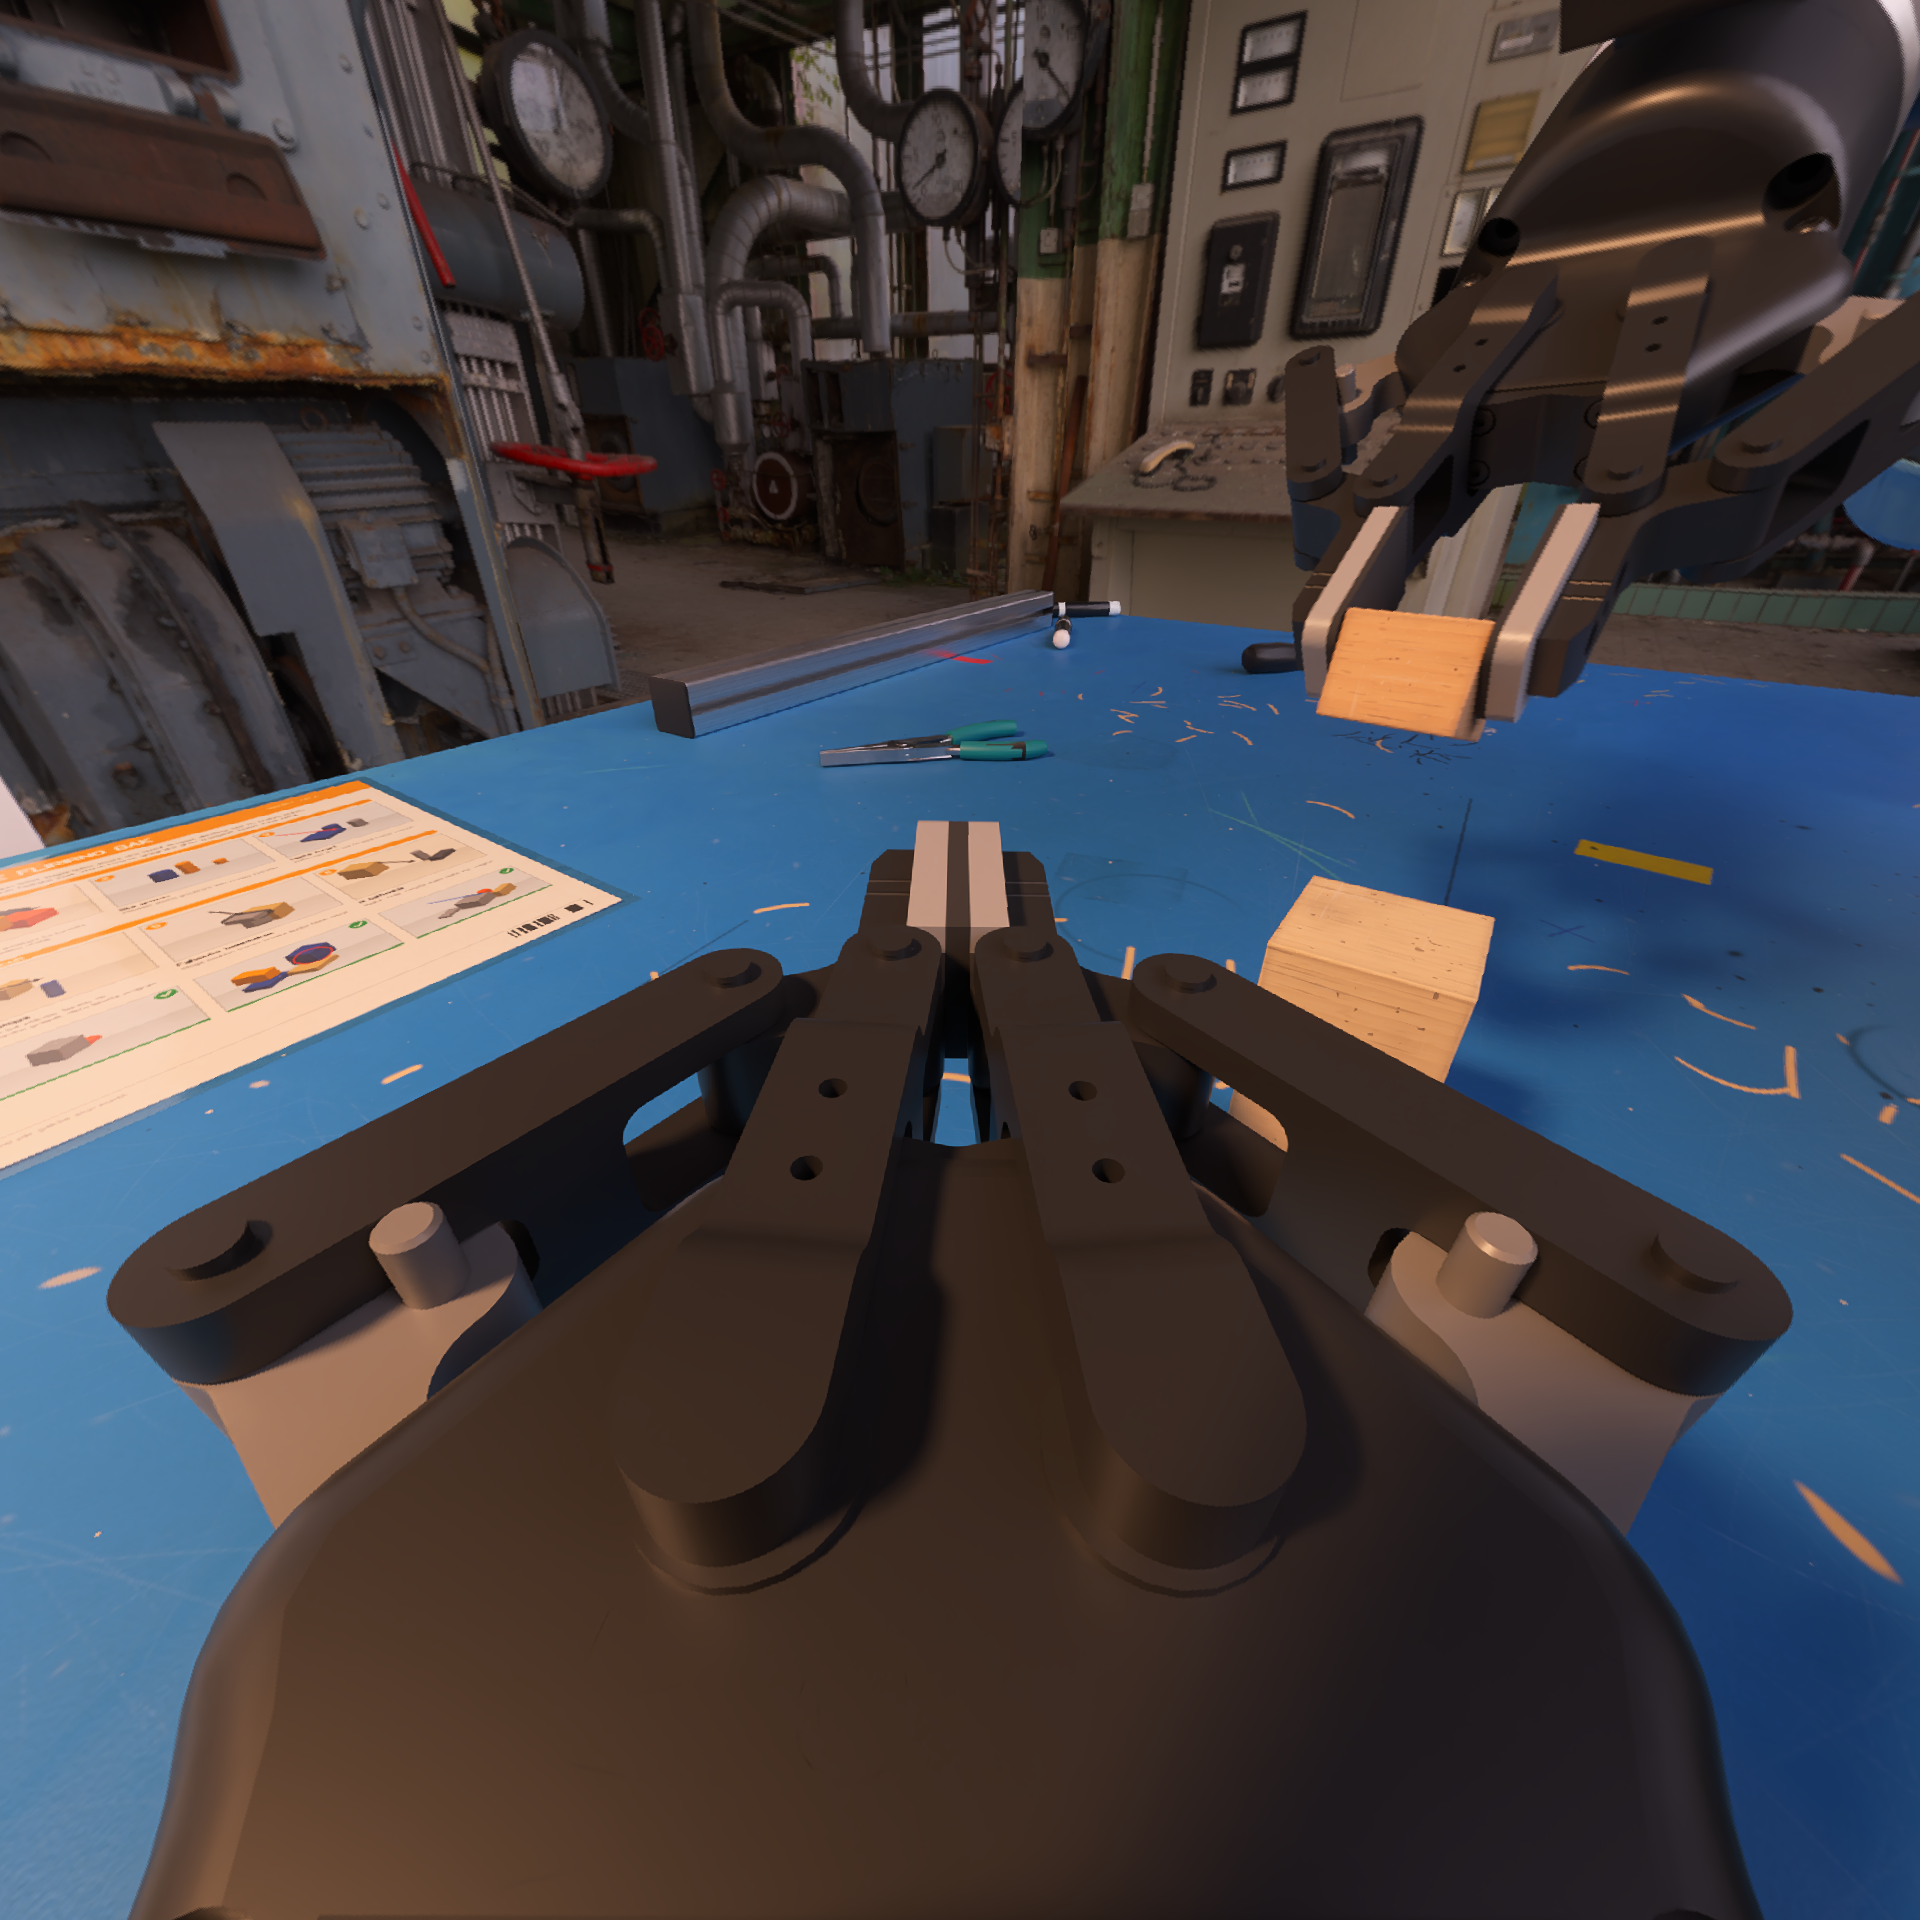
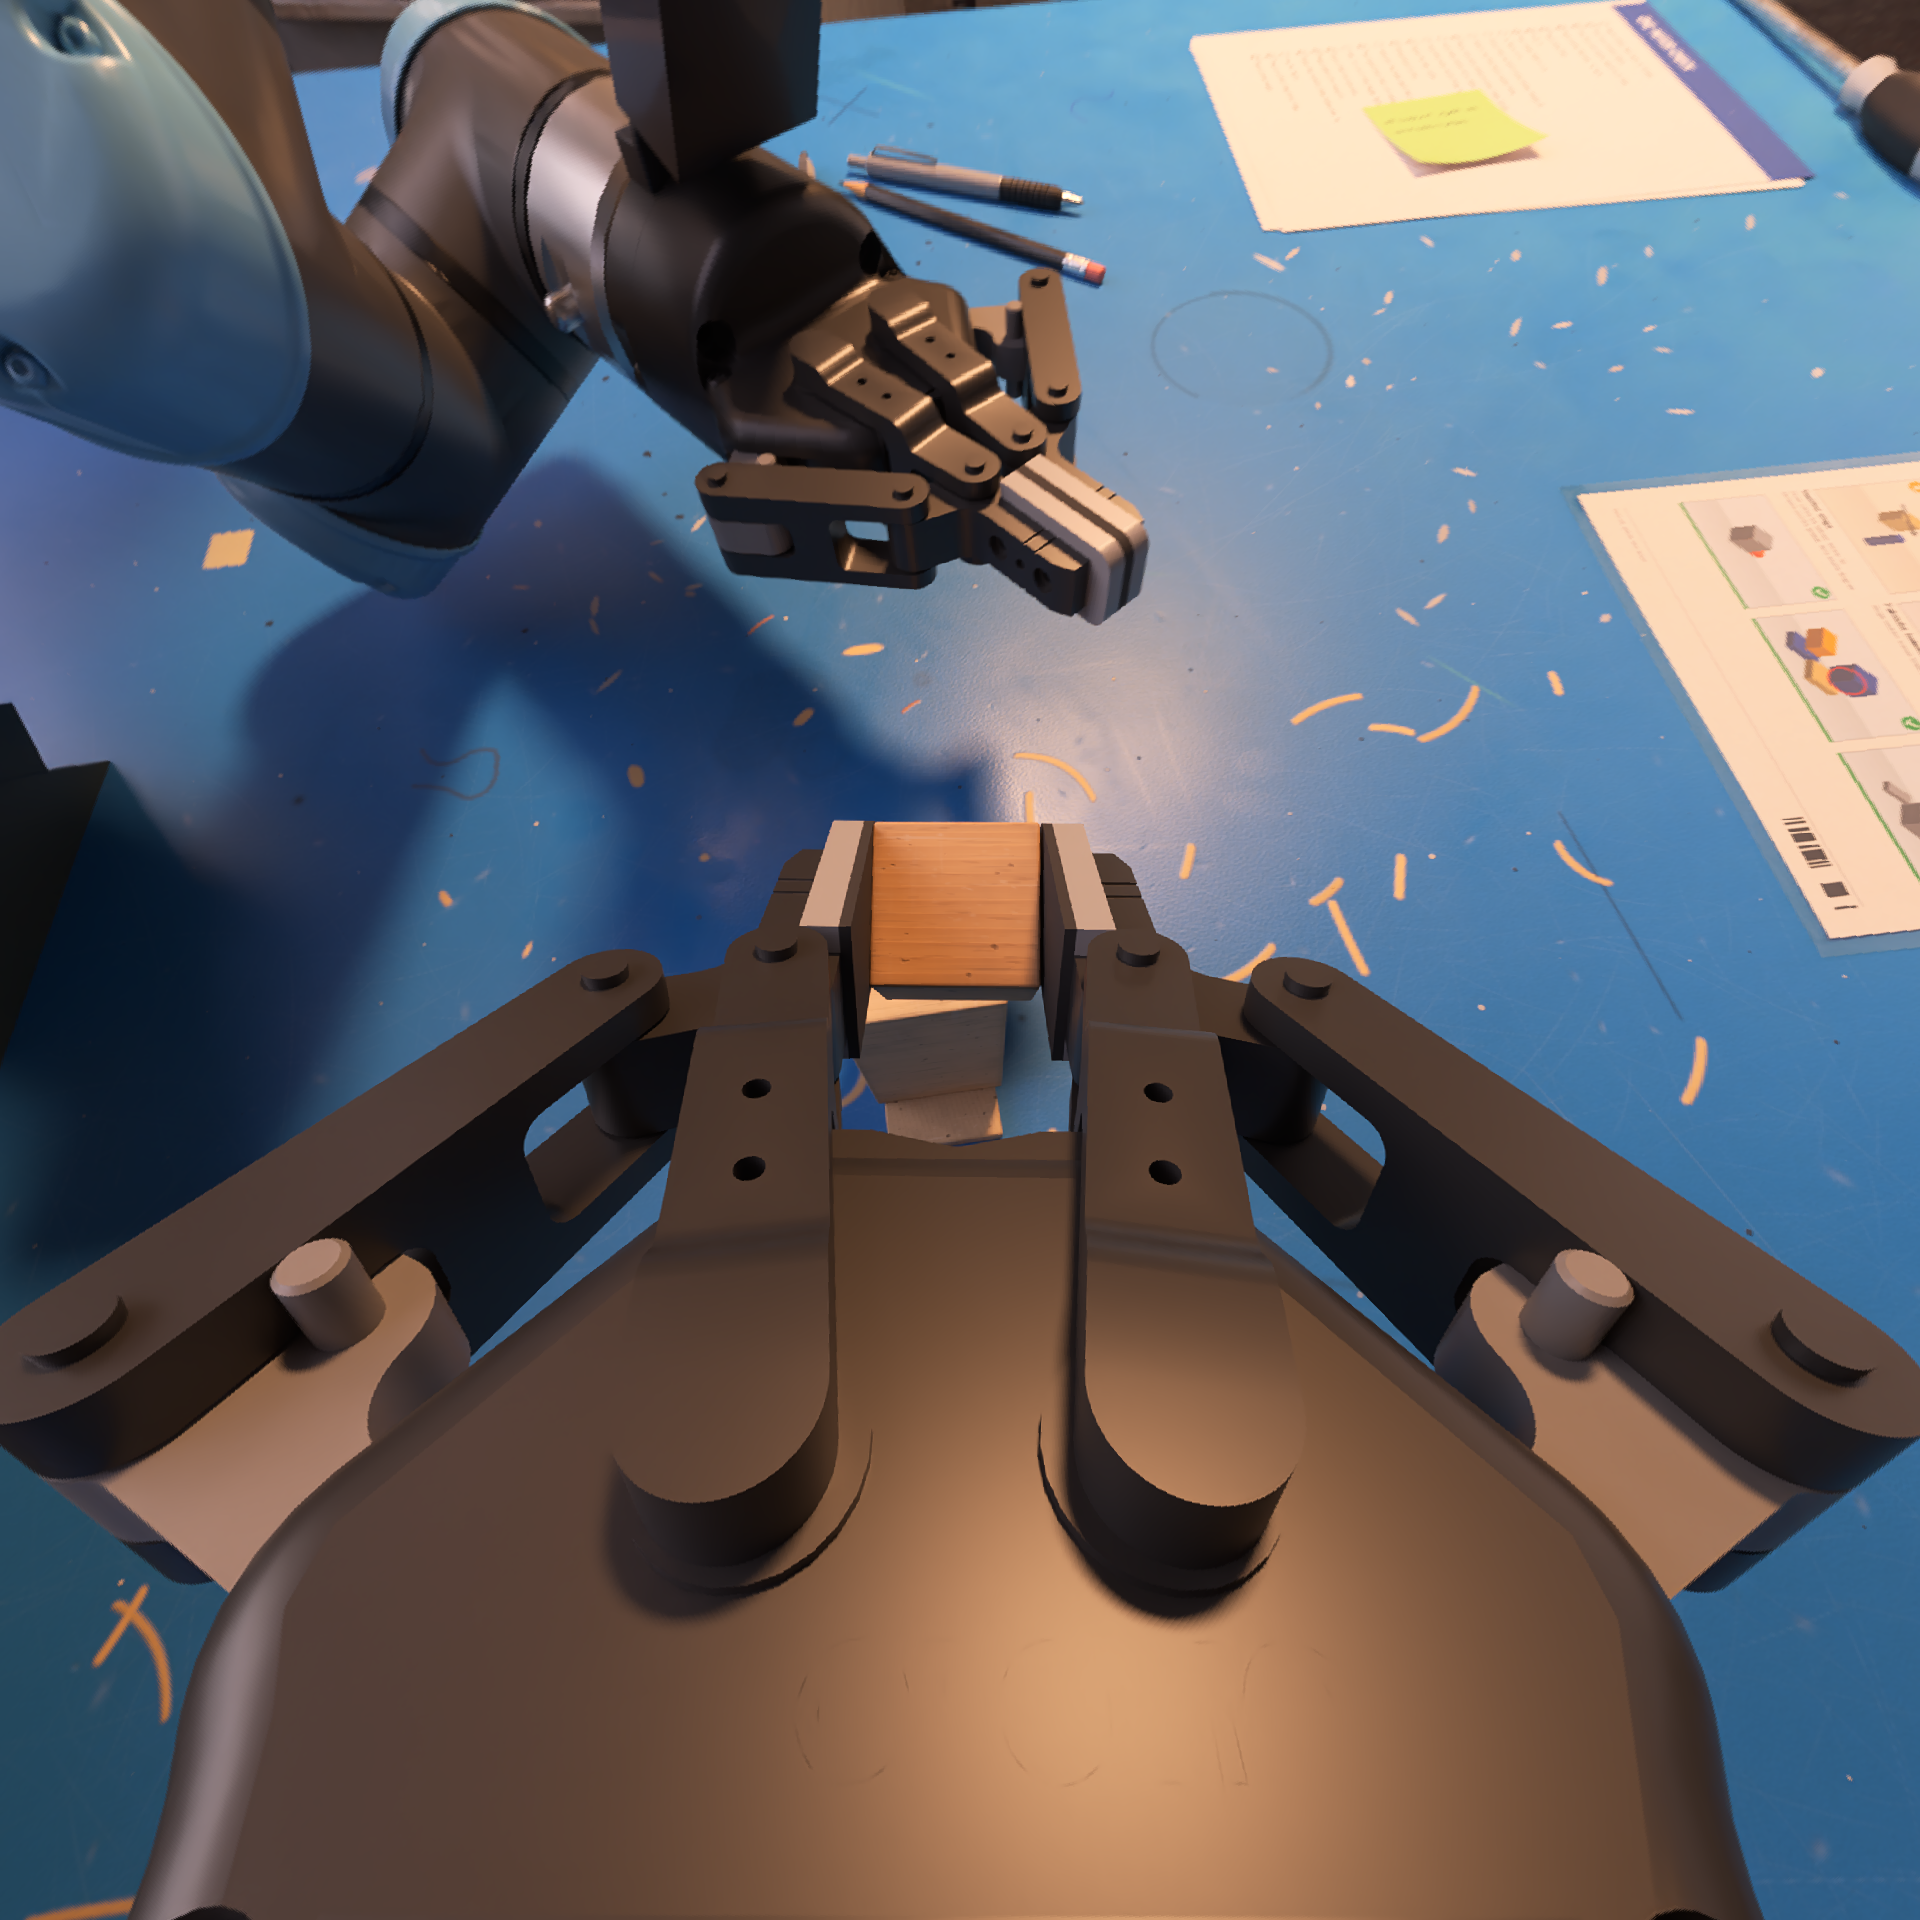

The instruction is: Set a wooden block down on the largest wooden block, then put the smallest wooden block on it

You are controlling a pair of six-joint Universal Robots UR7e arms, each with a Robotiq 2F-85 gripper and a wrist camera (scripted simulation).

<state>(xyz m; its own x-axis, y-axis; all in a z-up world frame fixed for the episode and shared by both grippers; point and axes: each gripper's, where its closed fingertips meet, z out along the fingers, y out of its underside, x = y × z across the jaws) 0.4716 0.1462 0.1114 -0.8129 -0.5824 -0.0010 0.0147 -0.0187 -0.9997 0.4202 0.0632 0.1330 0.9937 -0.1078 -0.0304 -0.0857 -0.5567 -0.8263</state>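
My right gripper is shut on a small orange-brown wooden block and holds it in the air above the table. Through the gap under it I see a larger pale wooden block on the table. In the left wrist view that pale block stands on the blue table to the right of my left gripper. The left gripper is shut and empty, just above the table. The right gripper with its block hangs beyond and above the pale block. The left gripper also shows in the right wrist view.
On the blue table lie green-handled pliers, a metal bar, a marker and a picture sheet. A pen, a pencil, a paper with a yellow note and a dark box lie farther out.
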